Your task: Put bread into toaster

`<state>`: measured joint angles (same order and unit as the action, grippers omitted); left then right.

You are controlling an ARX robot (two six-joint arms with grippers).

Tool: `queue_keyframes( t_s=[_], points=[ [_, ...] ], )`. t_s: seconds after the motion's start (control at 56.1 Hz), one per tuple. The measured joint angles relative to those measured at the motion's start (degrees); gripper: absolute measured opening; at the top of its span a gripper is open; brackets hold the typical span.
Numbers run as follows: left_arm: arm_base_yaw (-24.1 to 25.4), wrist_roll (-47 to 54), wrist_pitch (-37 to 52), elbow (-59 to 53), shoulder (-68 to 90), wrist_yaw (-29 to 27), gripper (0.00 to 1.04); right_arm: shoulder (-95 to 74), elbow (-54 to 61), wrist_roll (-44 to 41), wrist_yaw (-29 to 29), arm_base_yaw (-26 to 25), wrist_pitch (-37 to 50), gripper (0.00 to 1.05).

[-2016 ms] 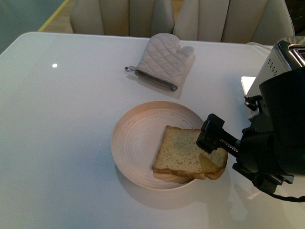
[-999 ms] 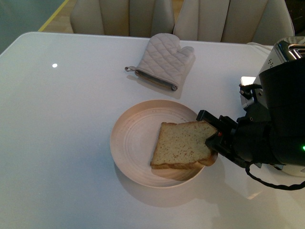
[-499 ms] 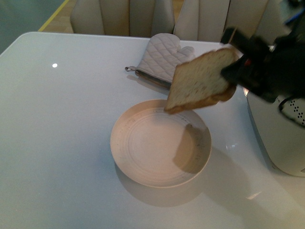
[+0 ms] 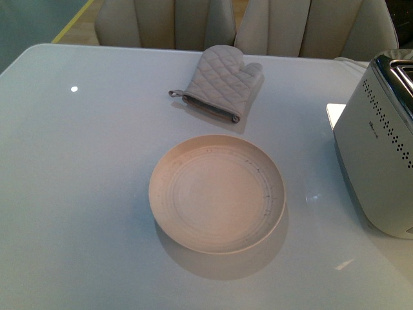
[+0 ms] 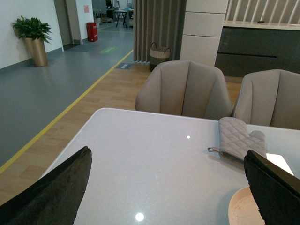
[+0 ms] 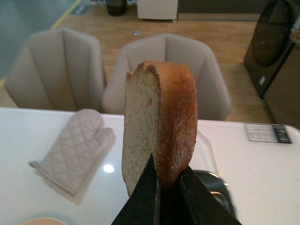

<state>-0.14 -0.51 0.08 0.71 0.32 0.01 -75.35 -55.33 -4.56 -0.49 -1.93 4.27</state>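
So the right pincer [image 6: 168,174] is clamped shut on the bread [image 6: 159,122]. It grips one edge, so the slice stands upright with the crust side facing the wrist camera. That makes sense to me, since it has to go into a slot edge-first. The bread is up in the air in that pincer and doesn't show in the front view at all.

The toaster [image 4: 377,161] sits at the right edge of the front frame. You barely see the slots from there, so I can't tell what's in them. The shiny bit just under the bread in the right wrist view is probably its chrome top, but only a sliver shows.

The plate [image 4: 217,194], mid-frame on the tabletop [image 4: 77,194], is empty. The mitt [image 4: 222,81] lies apart from it, toward the top of the frame. The left pincer [image 5: 168,157] is spread wide and holding nothing, I guess just keeping clear.
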Motion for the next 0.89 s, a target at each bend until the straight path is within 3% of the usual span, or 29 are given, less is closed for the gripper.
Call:
queue_keyframes(
  t_s=[0.178,0.357,0.892],
  points=[
    [0.0,0.0,0.0,0.0,0.0,-0.02,0.97,-1.22,-1.97,-8.28,0.63,-2.8,-7.5,0.03],
    [0.0,0.0,0.0,0.0,0.0,-0.02,0.97,-1.97,-2.99,-10.99,2.62,-3.08,-12.79,0.03],
    [0.0,0.0,0.0,0.0,0.0,-0.02,0.97,-4.09,1.99,-11.1,5.95,-2.05,-13.31,0.03]
  ],
)
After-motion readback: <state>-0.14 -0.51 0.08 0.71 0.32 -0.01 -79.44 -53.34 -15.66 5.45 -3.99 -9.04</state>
